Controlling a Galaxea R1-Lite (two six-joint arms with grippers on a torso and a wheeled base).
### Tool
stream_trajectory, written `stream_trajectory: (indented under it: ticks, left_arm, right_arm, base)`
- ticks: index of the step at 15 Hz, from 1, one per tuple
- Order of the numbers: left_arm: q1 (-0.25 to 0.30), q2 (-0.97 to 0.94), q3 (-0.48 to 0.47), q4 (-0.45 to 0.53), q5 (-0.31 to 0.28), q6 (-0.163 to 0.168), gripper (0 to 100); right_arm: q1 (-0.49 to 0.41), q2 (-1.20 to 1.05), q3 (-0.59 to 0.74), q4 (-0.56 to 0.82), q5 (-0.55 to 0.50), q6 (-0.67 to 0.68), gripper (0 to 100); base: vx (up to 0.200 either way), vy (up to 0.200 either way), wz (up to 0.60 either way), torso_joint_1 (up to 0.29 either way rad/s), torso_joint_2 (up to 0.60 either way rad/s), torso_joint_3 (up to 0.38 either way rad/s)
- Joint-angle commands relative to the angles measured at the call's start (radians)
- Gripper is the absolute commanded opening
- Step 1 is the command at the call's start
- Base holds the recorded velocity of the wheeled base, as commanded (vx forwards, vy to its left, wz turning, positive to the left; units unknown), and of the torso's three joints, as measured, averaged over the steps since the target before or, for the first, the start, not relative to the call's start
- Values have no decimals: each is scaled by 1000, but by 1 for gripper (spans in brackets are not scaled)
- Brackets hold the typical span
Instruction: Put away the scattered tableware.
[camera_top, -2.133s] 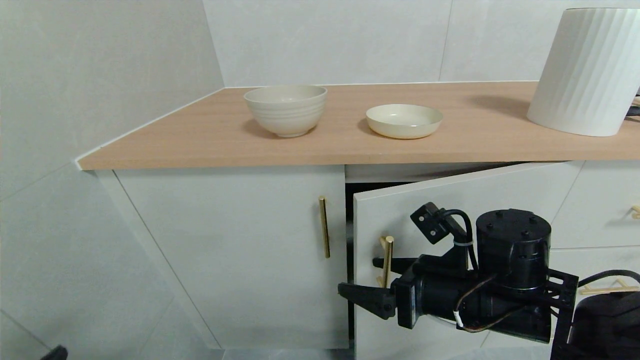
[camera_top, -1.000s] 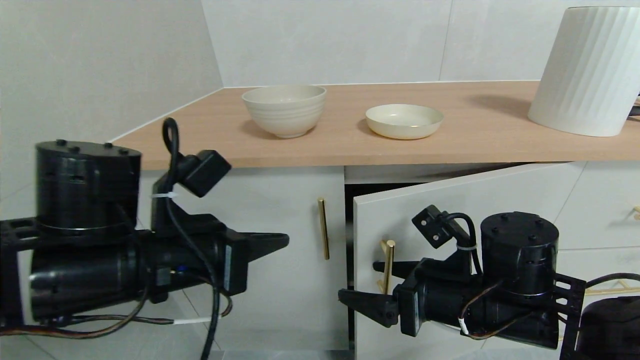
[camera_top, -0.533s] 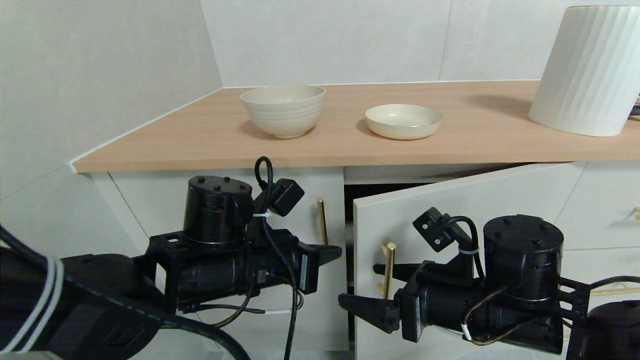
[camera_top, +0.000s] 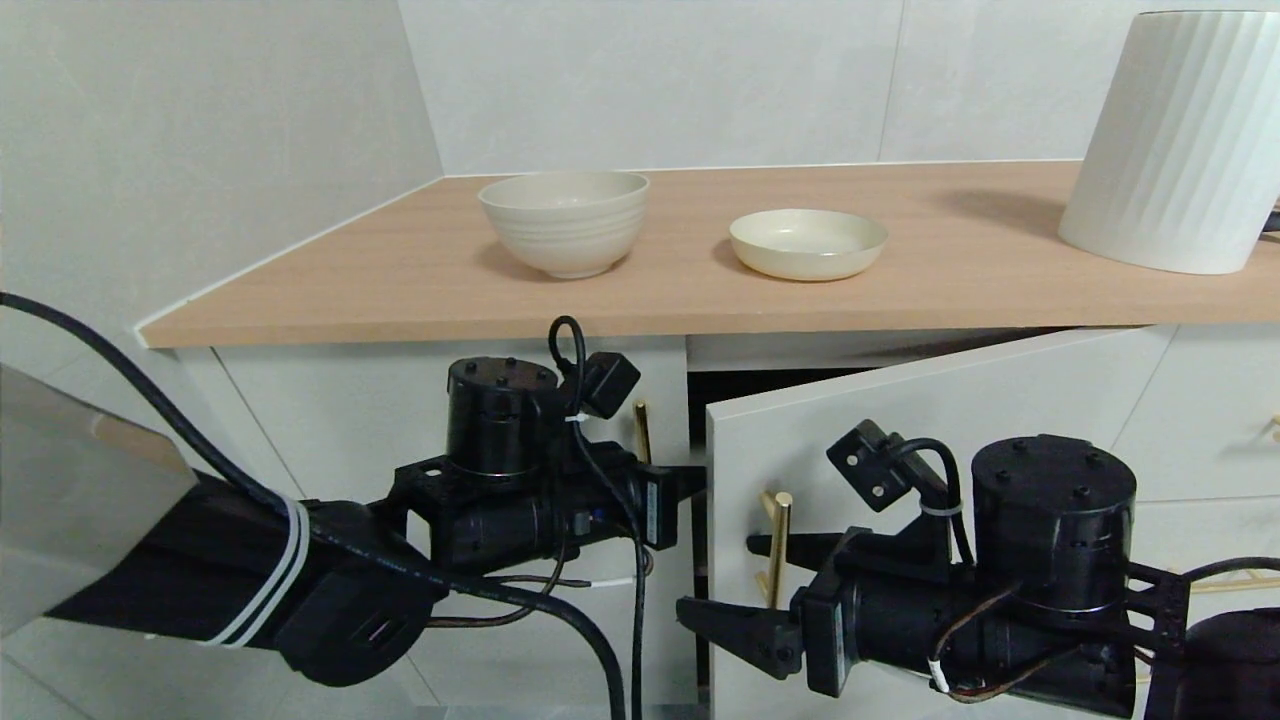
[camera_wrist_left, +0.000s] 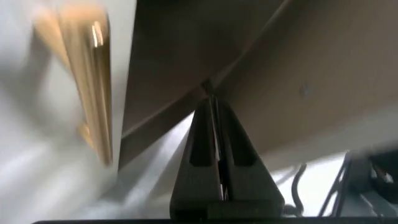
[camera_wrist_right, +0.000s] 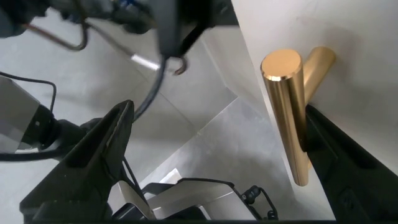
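Tableware: bowl and dish sat side by side on the counter, untouched, well above both arms. Nothing had yet been stowed.

Doors: right door stood ajar beside the shut left door, with a dark gap between them.

Claws: right claw gaped wide, one finger on either side of the gold handle, gripping nothing. The left claw had its fingers pressed together, empty, its tip at the gap.

Risk: a pull before the right claw closed would likely let the handle slip free. The door could then swing back onto the left claw's tip. Equally, a hard swing outward could drive the door's edge into the left arm, which lay close across the cabinet front.

Room: the counter's front edge overhung the doors, so either arm would probably have to back away before rising to the tableware. Bare counter lay around both pieces. The ribbed container stood well apart at the right, and the side wall hemmed in the bowl's end.
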Motion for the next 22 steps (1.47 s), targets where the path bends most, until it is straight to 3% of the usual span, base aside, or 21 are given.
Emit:
stream_trajectory:
  ticks: [1, 9, 16, 20, 22]
  left_arm:
    - [-2, 33, -42, 0, -1, 0, 0]
    - [-38, 43, -59, -23, -1, 0, 0]
    - [-72, 43, -59, -24, -1, -2, 0]
    - [-83, 42, -62, -30, 1, -5, 0]
    - [-94, 37, -64, -29, 2, -45, 0]
  right_arm:
    - [4, -1, 1, -1, 4, 0, 100]
    - [-15, -3, 3, -1, -15, -1, 100]
    - [-180, -96, 53, 12, -65, -61, 100]
    - [-199, -303, 159, 200, -99, -72, 100]
    - [-199, -383, 230, 302, -144, -69, 100]
  base:
    - [0, 0, 0, 0, 0, 0]
    - [0, 0, 0, 0, 0, 0]
    - [0, 0, 0, 0, 0, 0]
    - [0, 0, 0, 0, 0, 0]
    - [0, 0, 0, 0, 0, 0]
